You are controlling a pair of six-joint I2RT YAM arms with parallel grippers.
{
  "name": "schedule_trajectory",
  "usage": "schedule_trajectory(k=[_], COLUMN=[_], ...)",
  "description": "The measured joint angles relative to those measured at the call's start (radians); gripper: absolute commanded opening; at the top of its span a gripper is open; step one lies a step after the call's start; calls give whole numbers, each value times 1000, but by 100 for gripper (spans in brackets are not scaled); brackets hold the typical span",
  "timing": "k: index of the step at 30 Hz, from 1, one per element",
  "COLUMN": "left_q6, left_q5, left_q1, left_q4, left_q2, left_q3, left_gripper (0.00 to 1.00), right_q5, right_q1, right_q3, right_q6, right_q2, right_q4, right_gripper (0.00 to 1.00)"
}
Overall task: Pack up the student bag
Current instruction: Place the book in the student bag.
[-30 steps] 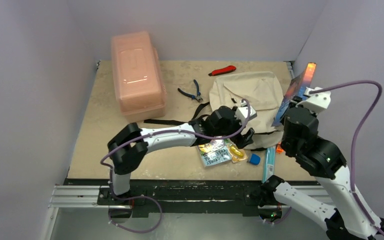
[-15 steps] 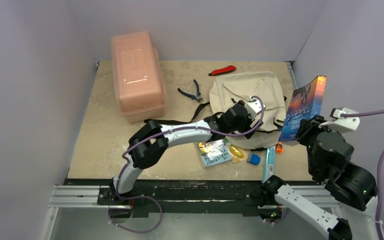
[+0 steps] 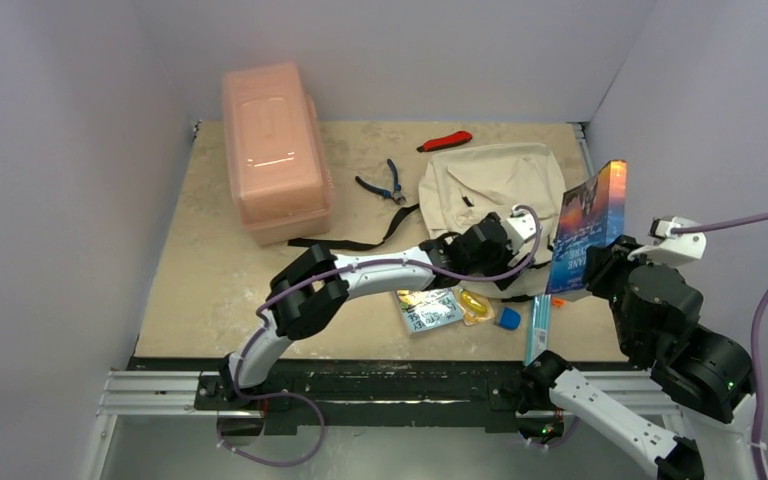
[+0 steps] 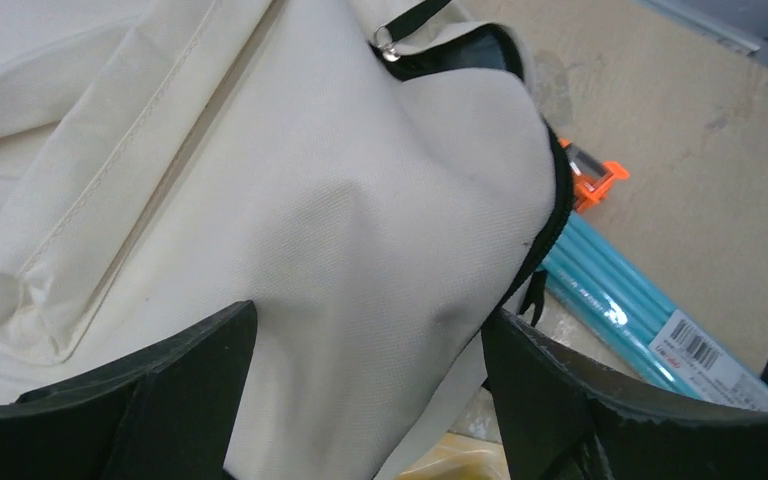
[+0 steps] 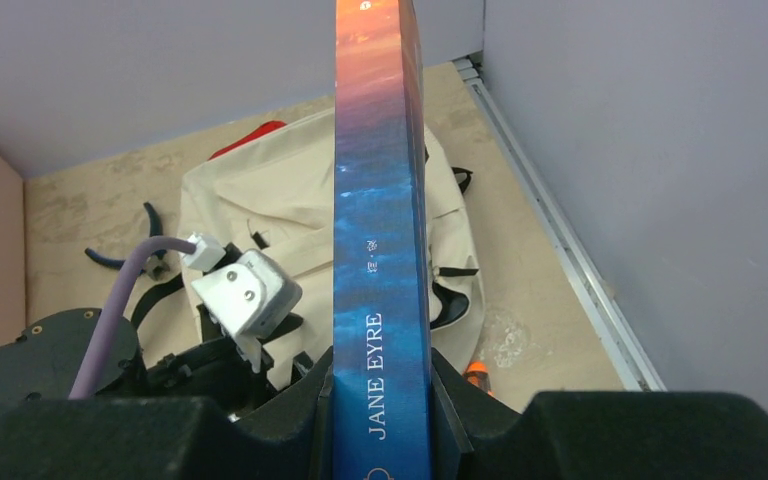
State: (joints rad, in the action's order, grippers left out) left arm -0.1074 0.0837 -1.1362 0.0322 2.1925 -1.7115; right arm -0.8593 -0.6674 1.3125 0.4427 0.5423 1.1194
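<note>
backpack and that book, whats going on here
The right pincer holds a Jane Eyre book upright in the air, just right of the cream backpack. The left pincer sits at the bag's near edge by its zipper, fingers either side of a hump of fabric; whether it grips is unclear. Teal pens lie on the table beside the bag.

One student bag (image 3: 500, 175), one pink box (image 3: 272, 150), two books (image 3: 588, 225), one pliers (image 3: 385, 183), one red pocketknife (image 3: 447, 141).
</note>
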Motion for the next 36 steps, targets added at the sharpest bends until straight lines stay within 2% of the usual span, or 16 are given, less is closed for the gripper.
schedule_trajectory(k=[5,7,10,13,19,24,30,36], left_q6=[19,22,19,12,-36,-90,-114,-114], left_q5=[80,91,88,72,27,-43,-143,-186], left_q1=[7,13,26,45,100,147,181,182], left_q4=[-53,-70,-100,-141,-232,-277,-306,-319], left_q2=[3,1,-14,-40,-71,-99,-142,-145], left_q3=[-7,-7,-7,-20,-123,-184,-185,-182], left_gripper=[43,36,15,2,0,0,0,0], right_q5=[42,56,92,138,294,457,647,613], right_q1=[0,0,0,0,0,0,-1,-2], right_q3=[-2,-11,-19,-22,-42,-174,-445,-523], right_q6=[26,40,67,99,195,286,372,509], right_q2=[-1,-4,-11,-20,-43,-94,-145,-84], right_q4=[41,56,98,145,204,171,-23,-183], right_gripper=[0,0,0,0,0,0,0,0])
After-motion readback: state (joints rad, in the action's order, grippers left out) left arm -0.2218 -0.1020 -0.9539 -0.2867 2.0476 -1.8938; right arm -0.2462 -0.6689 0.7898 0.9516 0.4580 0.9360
